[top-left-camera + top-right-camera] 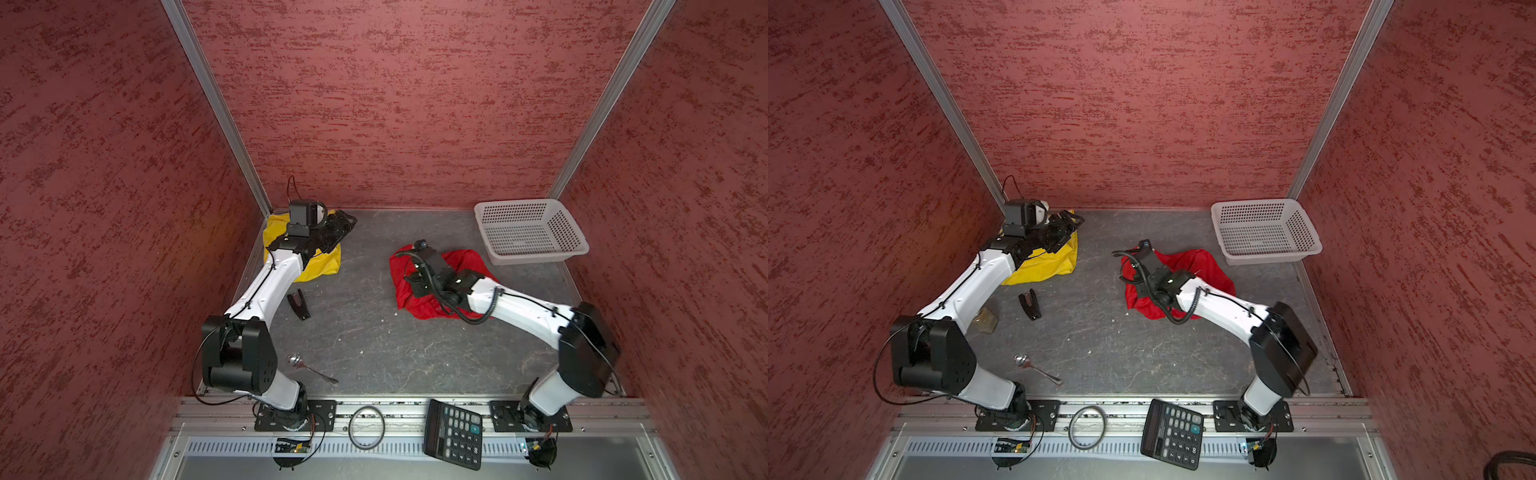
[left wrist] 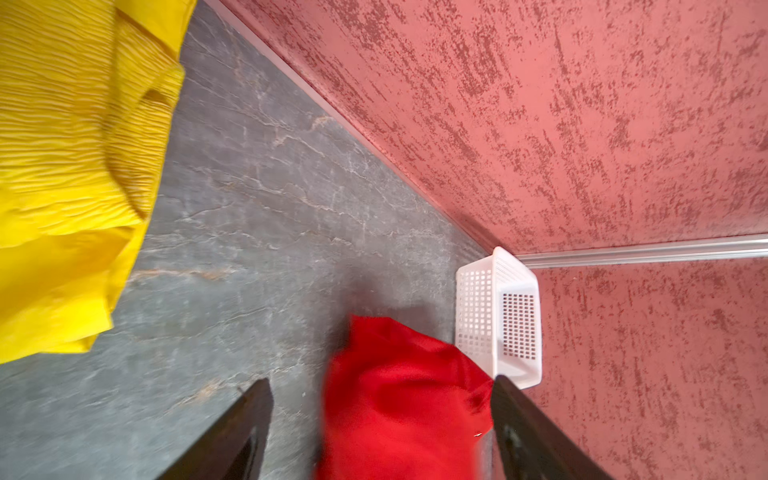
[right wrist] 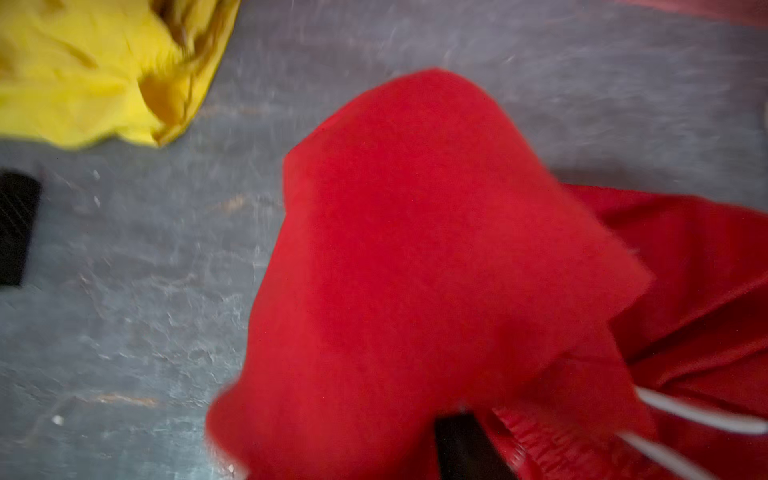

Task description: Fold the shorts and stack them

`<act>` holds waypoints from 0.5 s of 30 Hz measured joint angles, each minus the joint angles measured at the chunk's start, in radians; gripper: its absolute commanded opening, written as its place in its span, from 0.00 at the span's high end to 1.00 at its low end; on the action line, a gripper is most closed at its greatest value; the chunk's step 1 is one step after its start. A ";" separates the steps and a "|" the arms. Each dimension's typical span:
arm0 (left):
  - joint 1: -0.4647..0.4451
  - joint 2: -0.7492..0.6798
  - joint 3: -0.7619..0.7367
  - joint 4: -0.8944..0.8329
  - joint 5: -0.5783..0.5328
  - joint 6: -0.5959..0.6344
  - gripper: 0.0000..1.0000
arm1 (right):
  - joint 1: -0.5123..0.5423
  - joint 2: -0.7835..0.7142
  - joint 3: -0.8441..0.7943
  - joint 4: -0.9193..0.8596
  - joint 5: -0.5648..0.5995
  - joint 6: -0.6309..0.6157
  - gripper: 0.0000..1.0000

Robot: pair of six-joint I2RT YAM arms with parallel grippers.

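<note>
Looking down in both top views, I find the basket (image 1: 567, 232) (image 1: 1304, 230) beyond my right gripper (image 1: 411, 280) (image 1: 1136, 279); only its own perforated bottom shows inside. The red shorts (image 1: 459, 259) (image 1: 1192, 262) lie bunched directly under that gripper and just beside the basket. They are too rumpled for me to tell a long axis. The yellow shorts (image 1: 324, 262) (image 1: 1054, 262) lie in a heap under my left wrist. My left gripper (image 1: 345, 220) (image 1: 1069, 220) reaches past their edge towards the red shorts.

In my left wrist view the left gripper (image 2: 382, 380) is spread wide with nothing in it, only floor (image 2: 249, 208) beneath. The yellow shorts (image 2: 75, 166) lie off to one side, ribbed waistband (image 2: 83, 104) up. Ahead of the fingertips lie the red shorts (image 2: 399, 407), the basket (image 2: 519, 286) behind them.

In my right wrist view a blurred flap of the red shorts (image 3: 436, 249) covers the gripper. One dark finger (image 3: 463, 444) shows beneath it, so I cannot tell whether the jaws pinch the cloth. The white drawstring (image 3: 698, 415) trails just beside that finger. The yellow shorts (image 3: 83, 83) lie well ahead.
</note>
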 measured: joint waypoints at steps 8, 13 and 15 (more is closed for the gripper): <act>-0.035 0.006 -0.026 -0.047 -0.007 0.011 0.08 | 0.074 -0.082 0.033 0.094 -0.005 -0.086 0.08; -0.121 0.057 0.014 -0.116 -0.016 0.043 0.12 | -0.021 -0.373 -0.067 0.120 0.031 -0.097 0.10; -0.183 0.081 0.050 -0.158 -0.033 0.070 0.20 | -0.086 -0.467 -0.117 0.117 0.042 -0.086 0.13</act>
